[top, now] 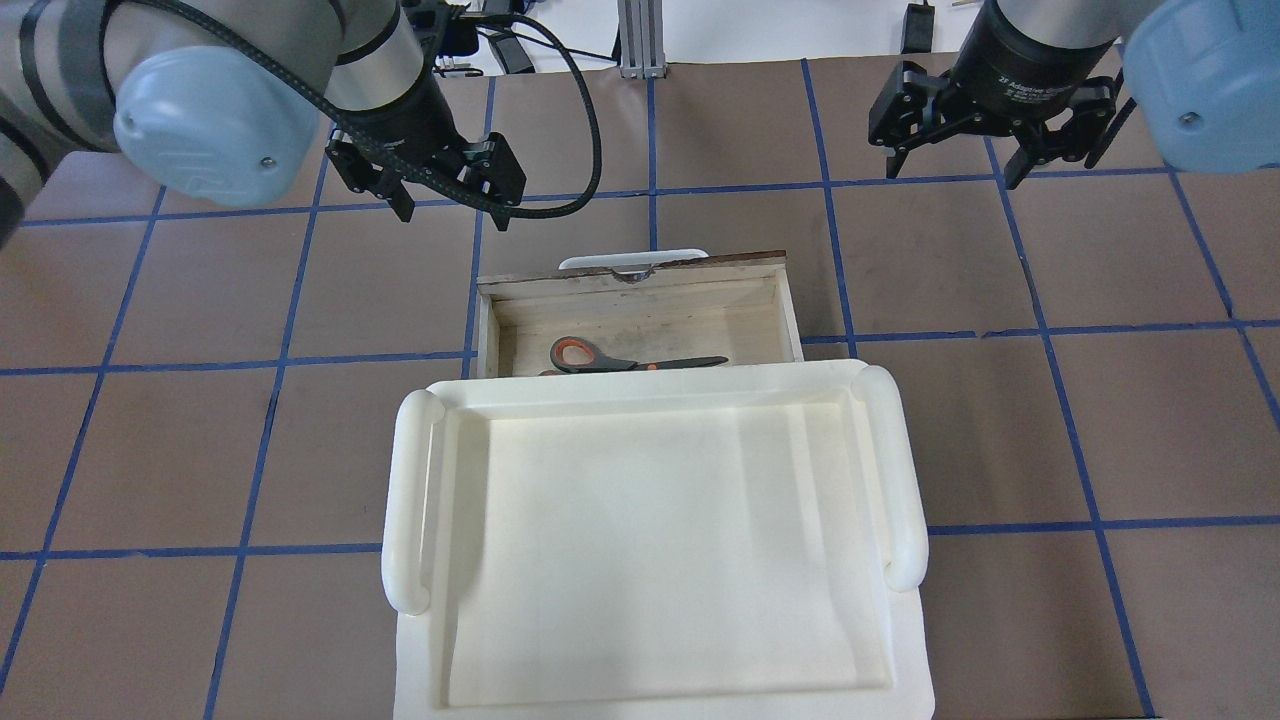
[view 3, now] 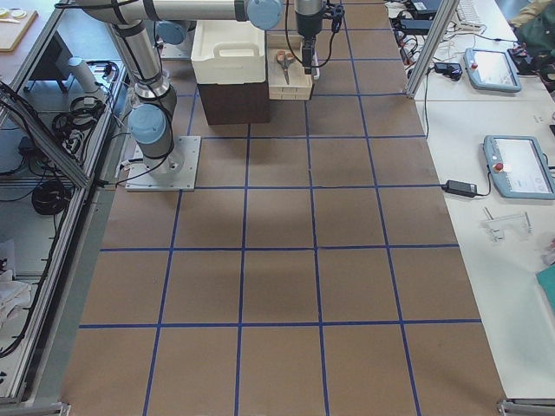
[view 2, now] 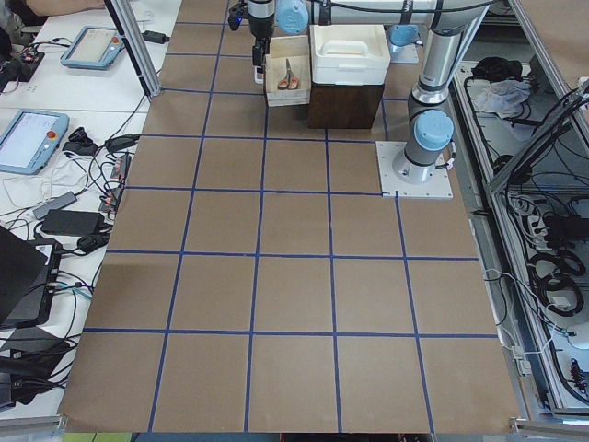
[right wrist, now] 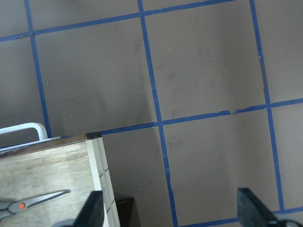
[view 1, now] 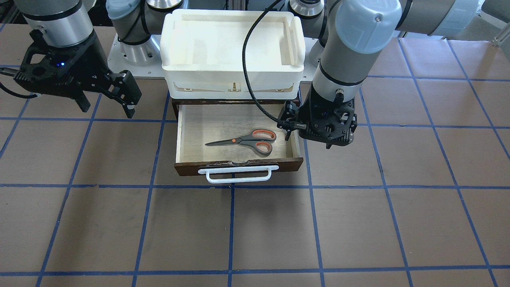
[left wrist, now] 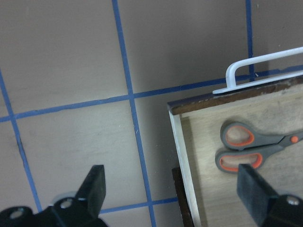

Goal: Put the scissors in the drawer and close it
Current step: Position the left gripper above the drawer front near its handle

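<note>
Scissors (view 1: 244, 140) inside open drawer (view 1: 187, 131)

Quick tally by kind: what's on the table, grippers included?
scissors: 1, lying in the open drawer
drawer: 1
white tray: 1, on top of the cabinet
grippers: 2, left gripper and right gripper, both open and empty
Total: 5

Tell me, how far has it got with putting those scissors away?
Done: the scissors lie flat inside the drawer. In hand: nothing; the left gripper and right gripper are both open and empty. Remaining: the drawer is pulled out and needs pushing shut.
</note>
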Robot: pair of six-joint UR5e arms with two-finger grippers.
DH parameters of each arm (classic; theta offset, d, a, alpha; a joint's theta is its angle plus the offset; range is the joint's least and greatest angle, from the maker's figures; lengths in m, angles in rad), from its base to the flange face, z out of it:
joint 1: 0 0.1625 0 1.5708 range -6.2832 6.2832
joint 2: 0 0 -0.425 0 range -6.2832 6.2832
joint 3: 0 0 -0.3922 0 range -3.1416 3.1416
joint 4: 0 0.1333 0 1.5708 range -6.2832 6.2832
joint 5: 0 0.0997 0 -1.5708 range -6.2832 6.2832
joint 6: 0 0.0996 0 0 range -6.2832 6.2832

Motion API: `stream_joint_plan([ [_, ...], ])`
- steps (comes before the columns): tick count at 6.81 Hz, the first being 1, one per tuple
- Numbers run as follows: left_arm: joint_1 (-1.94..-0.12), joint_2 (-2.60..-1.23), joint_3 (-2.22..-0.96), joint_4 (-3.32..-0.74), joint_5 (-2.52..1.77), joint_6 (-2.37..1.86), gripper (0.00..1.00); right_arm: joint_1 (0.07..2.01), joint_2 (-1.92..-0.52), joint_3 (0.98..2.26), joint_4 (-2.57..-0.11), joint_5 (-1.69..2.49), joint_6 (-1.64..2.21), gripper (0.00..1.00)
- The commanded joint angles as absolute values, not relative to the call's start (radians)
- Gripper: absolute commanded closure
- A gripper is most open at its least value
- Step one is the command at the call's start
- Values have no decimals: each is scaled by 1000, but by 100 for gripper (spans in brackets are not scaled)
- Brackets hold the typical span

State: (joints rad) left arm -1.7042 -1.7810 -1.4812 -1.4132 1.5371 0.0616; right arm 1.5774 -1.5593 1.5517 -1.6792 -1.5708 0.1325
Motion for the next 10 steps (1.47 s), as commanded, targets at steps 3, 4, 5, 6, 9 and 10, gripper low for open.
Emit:
stream_joint_plan([
  [3, -1726, -2001, -1353, -1358, 1484, 57, 0, 1598, -1565, 1551, -1663, -1569, 94, 0],
  [4, -1727, -2035, -1348, -1341, 1448, -15, 0, 1598, -1563, 1552, -1640, -1580, 94, 0],
  [5, -1745, -2066, -1336, -1298, 1447, -94, 0, 1598, -1562, 1552, -1641, -1580, 94, 0],
  [6, -1771, -2106, -1327, -1263, 1448, -179, 0, 1598, -1562, 1552, -1641, -1580, 94, 0],
  [9, -1793, -2157, -1324, -1291, 1448, -315, 0, 1598, -1560, 1560, -1643, -1580, 95, 0],
  [10, -1793, -2157, -1322, -1295, 1447, -333, 0, 1598, -1563, 1559, -1643, -1580, 94, 0],
])
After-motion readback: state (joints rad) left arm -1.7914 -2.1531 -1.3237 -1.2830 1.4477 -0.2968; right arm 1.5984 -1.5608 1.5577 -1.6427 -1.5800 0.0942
